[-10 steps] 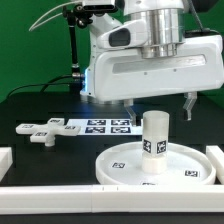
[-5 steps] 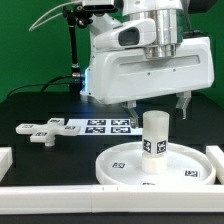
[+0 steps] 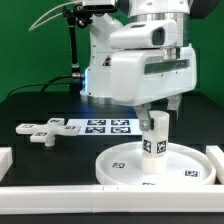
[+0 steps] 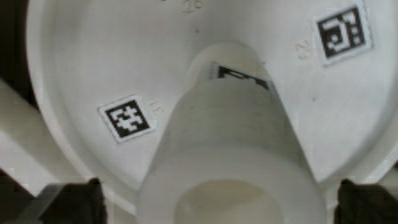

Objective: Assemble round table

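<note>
The large round disc [image 3: 120, 165] lies flat on the black table at the front. The short cylindrical leg [image 3: 154, 140] stands upright at its middle. My gripper [image 3: 160, 116] hangs just over the leg's top, open, one finger on each side and neither touching it. In the wrist view the leg [image 4: 222, 130] rises between the dark fingertips [image 4: 71, 200], with the tagged disc [image 4: 98, 70] beneath it. The cross-shaped base piece [image 3: 40, 132] lies apart on the table at the exterior view's left.
The marker board [image 3: 100, 126] lies behind the disc. A white border rail [image 3: 60, 200] runs along the front and another [image 3: 5, 158] stands at the exterior view's left. The arm's bulky white body [image 3: 130, 60] fills the space above the disc.
The wrist has turned over the leg, so the fingers now straddle its top. The leg, disc and base piece have not moved.
</note>
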Action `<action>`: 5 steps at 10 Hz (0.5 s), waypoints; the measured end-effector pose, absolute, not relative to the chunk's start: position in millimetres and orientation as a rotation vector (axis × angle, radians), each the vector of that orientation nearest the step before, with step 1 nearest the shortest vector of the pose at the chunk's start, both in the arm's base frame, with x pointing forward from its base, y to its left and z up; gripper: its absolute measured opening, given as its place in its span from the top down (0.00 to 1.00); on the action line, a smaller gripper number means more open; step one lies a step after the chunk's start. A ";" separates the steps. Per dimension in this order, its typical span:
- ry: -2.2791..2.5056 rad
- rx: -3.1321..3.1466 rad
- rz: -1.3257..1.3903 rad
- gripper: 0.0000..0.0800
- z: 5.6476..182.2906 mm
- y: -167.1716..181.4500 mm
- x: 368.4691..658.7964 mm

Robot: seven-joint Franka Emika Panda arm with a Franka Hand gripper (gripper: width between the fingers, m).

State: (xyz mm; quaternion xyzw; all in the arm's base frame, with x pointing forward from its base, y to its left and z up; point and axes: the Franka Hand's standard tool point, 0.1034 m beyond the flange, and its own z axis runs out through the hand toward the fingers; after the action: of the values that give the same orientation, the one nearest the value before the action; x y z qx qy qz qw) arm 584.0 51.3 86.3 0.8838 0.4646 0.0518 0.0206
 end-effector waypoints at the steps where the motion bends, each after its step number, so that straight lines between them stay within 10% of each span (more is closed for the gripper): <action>1: 1.536 2.674 0.167 0.19 85.1 51.9 583.2; 5: 1.892 2.398 0.110 0.19 80.9 45.7 581.2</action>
State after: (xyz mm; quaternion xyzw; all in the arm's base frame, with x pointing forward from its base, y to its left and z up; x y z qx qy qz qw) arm 581.2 45.7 80.9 0.7839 0.6184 0.0358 0.0427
